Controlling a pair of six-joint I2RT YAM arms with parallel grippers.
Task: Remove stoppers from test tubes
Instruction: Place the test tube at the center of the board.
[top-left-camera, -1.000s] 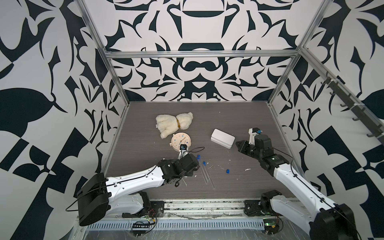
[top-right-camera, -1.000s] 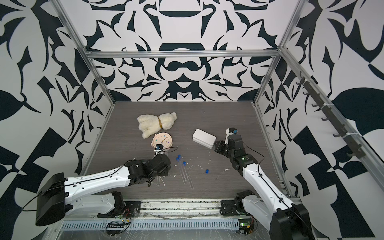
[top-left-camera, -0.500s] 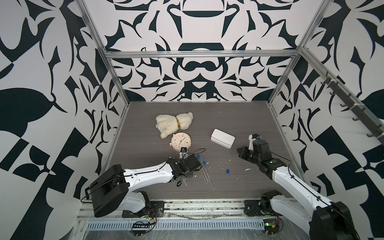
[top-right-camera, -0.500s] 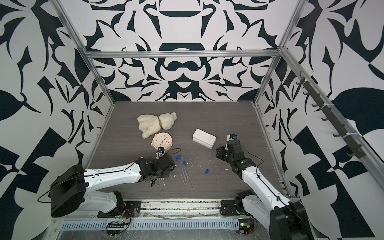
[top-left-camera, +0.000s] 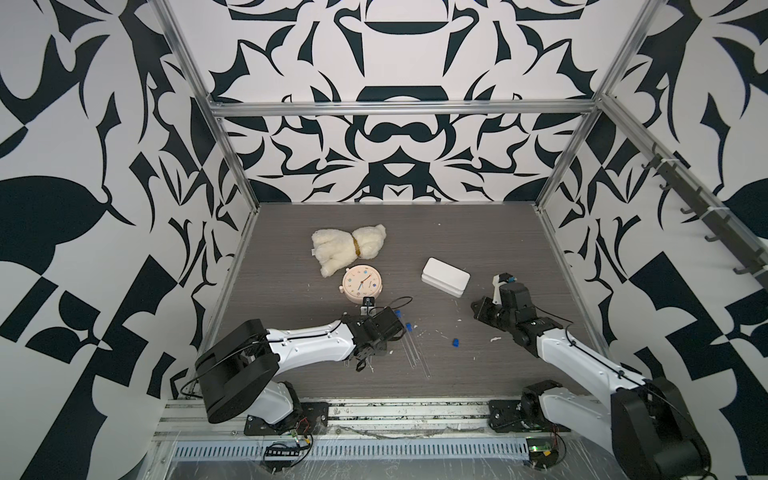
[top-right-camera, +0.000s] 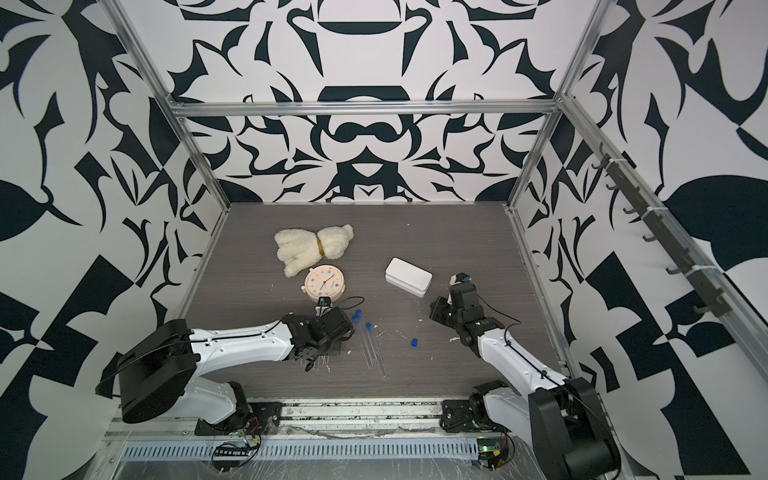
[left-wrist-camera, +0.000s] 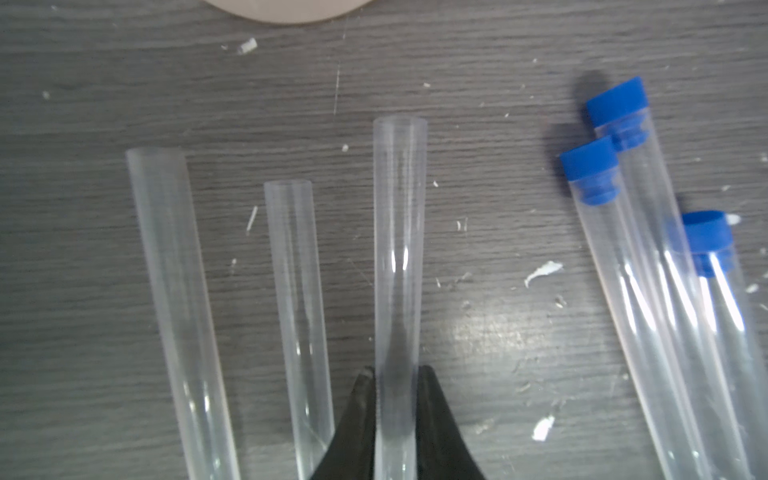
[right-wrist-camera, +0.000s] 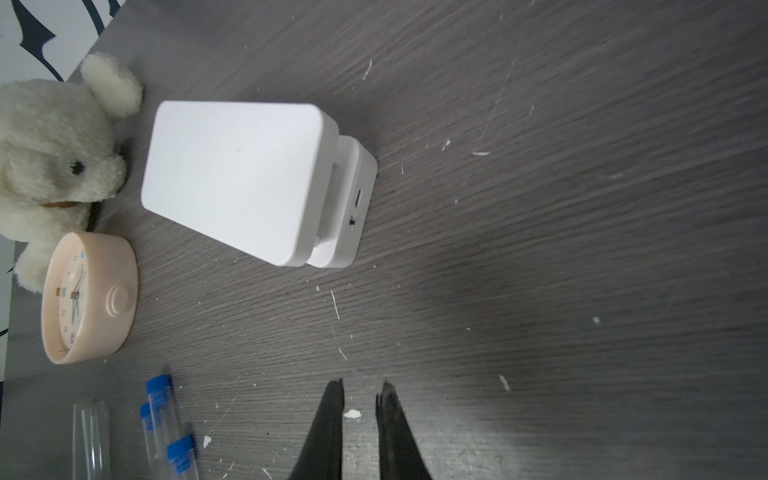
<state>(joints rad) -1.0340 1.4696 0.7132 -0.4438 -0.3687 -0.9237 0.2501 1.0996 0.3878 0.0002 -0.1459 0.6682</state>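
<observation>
Fingers (left-wrist-camera: 356, 419) of the left gripper (left-wrist-camera: 395, 376): clamped on one uncapped test tube (left-wrist-camera: 400, 232), one finger on either side. The tube's open end points toward the clock (left-wrist-camera: 286, 10).

Fingers (right-wrist-camera: 330, 428) of the right gripper (right-wrist-camera: 360, 395): slightly apart with a narrow gap and nothing in it. Only a white fleck (right-wrist-camera: 352, 414) on the table shows through. This gripper sits low over the table's right half, near the white box (right-wrist-camera: 232, 178).

Test tubes (top-left-camera: 409, 345): grouped in the table's front half, a bit left of centre, just in front of the clock.
- Two more open tubes (left-wrist-camera: 166, 270) (left-wrist-camera: 297, 291) lie beside the held one, apart from each other.
- The three capped tubes (left-wrist-camera: 648, 291) are packed together and overlap.

Stoppers: three blue ones sit in tube mouths (left-wrist-camera: 618, 99) (left-wrist-camera: 588, 162) (left-wrist-camera: 706, 237). One loose stopper (top-left-camera: 456, 342) lies on the table between the tubes and the right gripper, visible in both top views.

Table (top-left-camera: 478, 224): dark grey wood grain, scratched and littered with white flecks, thickest around the tubes. In the back half the plush bear (top-left-camera: 349, 249) lies just beside the clock. The white box is to the right of them, set apart.

Room: black-and-white patterned walls (top-left-camera: 395, 54) on three sides, an aluminium frame (top-left-camera: 399, 109), and a hook rail (top-left-camera: 706, 208) on the right wall. An aluminium rail (top-left-camera: 395, 411) along the table's front edge carries both arm bases, with a slotted cable duct (top-left-camera: 353, 449) below it.
</observation>
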